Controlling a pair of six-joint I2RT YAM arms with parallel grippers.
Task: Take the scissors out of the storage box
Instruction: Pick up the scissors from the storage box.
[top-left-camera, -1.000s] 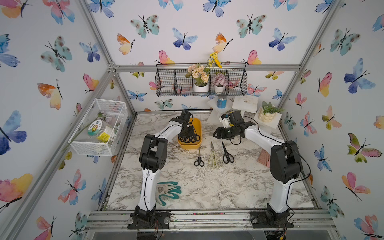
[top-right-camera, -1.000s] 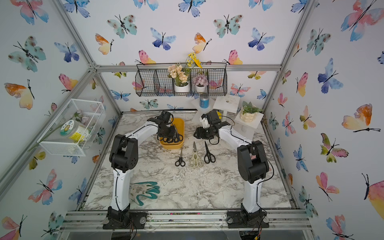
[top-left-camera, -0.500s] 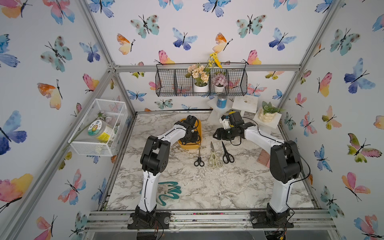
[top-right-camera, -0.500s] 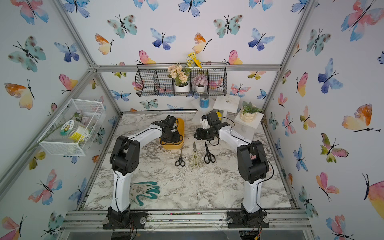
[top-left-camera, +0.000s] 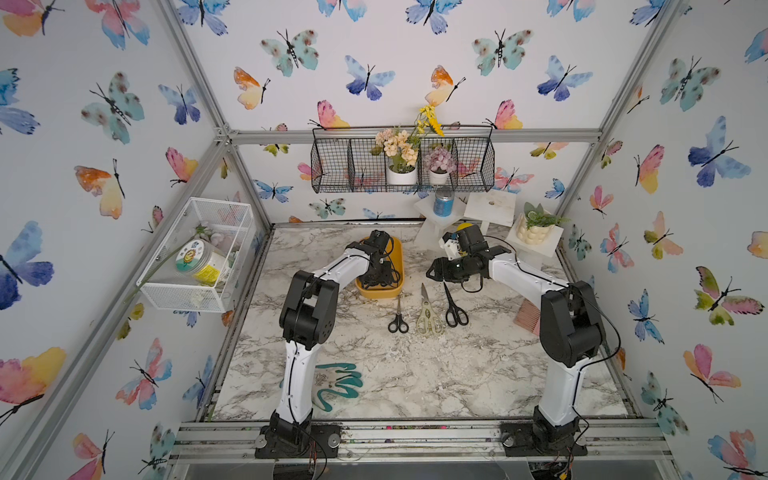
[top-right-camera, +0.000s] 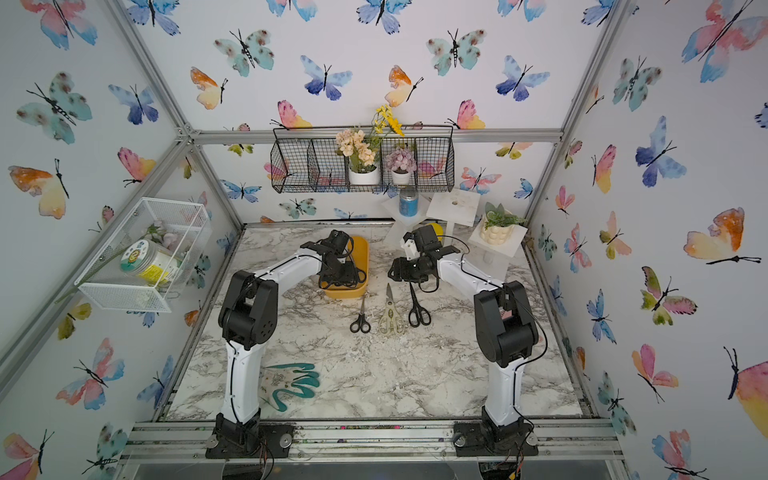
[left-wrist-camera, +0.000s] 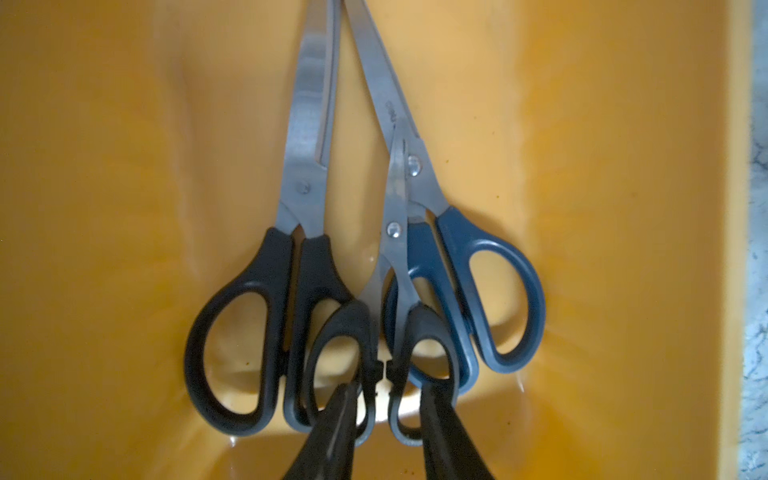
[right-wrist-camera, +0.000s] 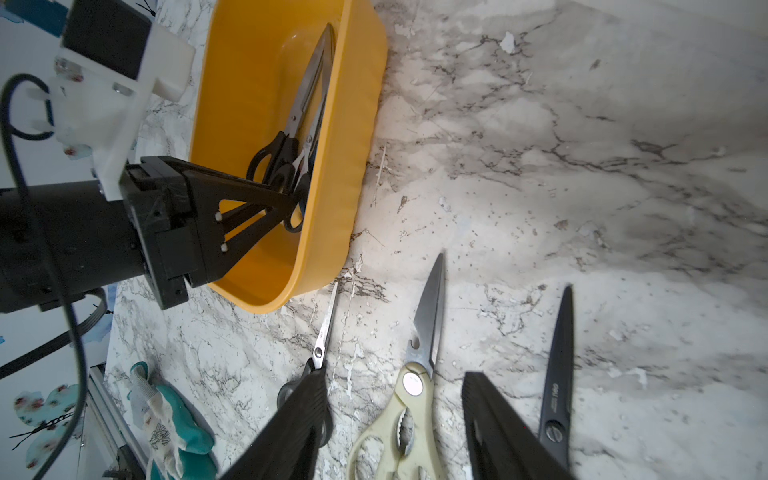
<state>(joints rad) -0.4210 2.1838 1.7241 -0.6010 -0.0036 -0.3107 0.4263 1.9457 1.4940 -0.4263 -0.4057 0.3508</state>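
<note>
1. Lying out already on the table (top-left-camera: 457, 374), centre frame: small scissors (top-left-camera: 398, 324), cream shears (top-left-camera: 429, 322), black scissors (top-left-camera: 456, 313).
2. Right claw (right-wrist-camera: 392, 376) hovers above them, half open, empty.
3. Box (top-left-camera: 380, 293), above centre, holds three more pairs; left claw (left-wrist-camera: 386, 390) narrowly parted astride the smallest pair (left-wrist-camera: 395, 249); grip unclear, blade tips cut off.

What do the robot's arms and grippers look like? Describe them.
Both the left arm and right arm have white tubular links with bulky black joint housings. Thin black cables run along them. The left gripper and right gripper are black, with tapering ribbed fingers; a white bracket sits behind the left one.
</note>
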